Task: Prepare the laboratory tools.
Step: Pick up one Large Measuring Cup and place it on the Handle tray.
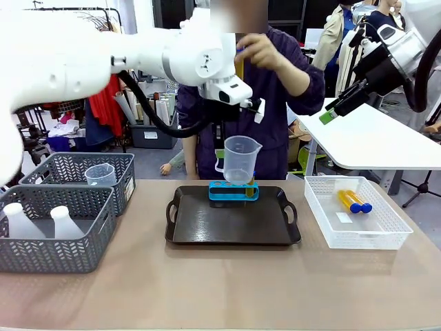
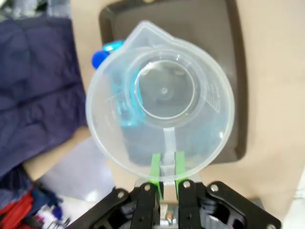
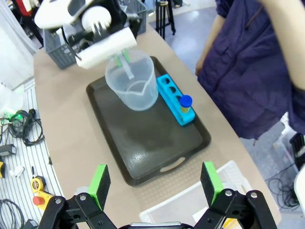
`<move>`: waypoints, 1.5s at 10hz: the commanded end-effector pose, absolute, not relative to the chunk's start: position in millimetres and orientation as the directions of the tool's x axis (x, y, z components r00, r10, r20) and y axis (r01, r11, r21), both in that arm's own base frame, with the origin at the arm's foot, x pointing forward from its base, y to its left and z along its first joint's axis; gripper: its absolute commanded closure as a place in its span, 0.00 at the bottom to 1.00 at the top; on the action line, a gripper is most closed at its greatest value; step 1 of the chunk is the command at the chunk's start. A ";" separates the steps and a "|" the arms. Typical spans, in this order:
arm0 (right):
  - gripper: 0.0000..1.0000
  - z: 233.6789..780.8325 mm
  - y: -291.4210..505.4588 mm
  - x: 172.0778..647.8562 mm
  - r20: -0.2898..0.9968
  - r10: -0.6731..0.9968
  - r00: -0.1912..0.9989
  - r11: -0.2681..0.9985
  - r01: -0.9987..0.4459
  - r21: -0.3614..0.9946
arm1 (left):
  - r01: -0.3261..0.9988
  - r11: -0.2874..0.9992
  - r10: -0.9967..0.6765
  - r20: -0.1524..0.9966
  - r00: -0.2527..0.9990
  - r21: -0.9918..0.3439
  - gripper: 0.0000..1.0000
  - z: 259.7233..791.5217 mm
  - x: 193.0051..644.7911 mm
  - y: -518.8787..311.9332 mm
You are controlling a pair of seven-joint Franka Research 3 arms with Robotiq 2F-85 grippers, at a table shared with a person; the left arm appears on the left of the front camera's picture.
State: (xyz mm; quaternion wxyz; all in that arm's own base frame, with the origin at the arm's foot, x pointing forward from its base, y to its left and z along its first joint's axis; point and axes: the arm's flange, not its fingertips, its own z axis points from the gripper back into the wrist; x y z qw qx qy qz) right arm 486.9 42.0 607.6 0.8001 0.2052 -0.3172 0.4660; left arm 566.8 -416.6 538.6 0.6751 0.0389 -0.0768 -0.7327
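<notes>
Above the far edge of the black tray [image 1: 227, 231], off its surface: a clear measuring beaker [image 1: 242, 159], upright and empty. Gripped at its handle between the green pads of the left claw [image 2: 165, 168], closed firmly on that handle.

Directly under the beaker, on the far edge of the tray: a small blue rack [image 1: 233, 192], lying along this edge. In the rack's hole nearest the right end of the tray: one test tube [image 3: 185, 103], upright, with yellow liquid and a blue cap.

High up to the right of the tray, well above the worktop [image 1: 207, 289]: the right claw [image 3: 155, 183], fingers spread wide, nothing between them.

Just beside the tray on its right: a white lattice basket [image 1: 396, 238], with two more yellow tubes [image 1: 354, 201] lying side by side inside, blue caps toward the near side.

Left of the tray: two grey mesh baskets. In the nearer basket [image 1: 41, 255], two translucent white conical flasks [image 1: 65, 222], standing. In the farther basket [image 1: 124, 165], a second clear beaker [image 1: 100, 174].

Behind the tray, at the far side: a person in a dark blue top [image 1: 282, 89], one hand [image 1: 253, 49] raised high above the tray.
</notes>
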 end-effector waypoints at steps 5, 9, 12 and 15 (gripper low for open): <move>0.00 608.7 41.7 487.4 0.699 0.620 0.356 0.474 -0.880 0.028 | 0.975 -0.187 -0.977 0.081 -0.197 0.121 1.00 521.1 578.7 -442.6; 0.00 608.7 41.7 487.4 0.699 0.620 0.356 0.474 -0.880 0.028 | 0.979 -0.165 -0.979 0.097 -0.177 0.122 1.00 529.7 571.2 -432.4; 0.00 608.7 41.7 487.4 0.699 0.620 0.356 0.474 -0.880 0.028 | 0.978 -0.160 -0.981 0.086 -0.172 0.135 1.00 527.9 573.7 -436.0; 0.00 608.7 41.7 487.4 0.699 0.620 0.356 0.474 -0.880 0.028 | 0.978 -0.160 -0.981 0.086 -0.172 0.135 1.00 527.9 573.7 -436.0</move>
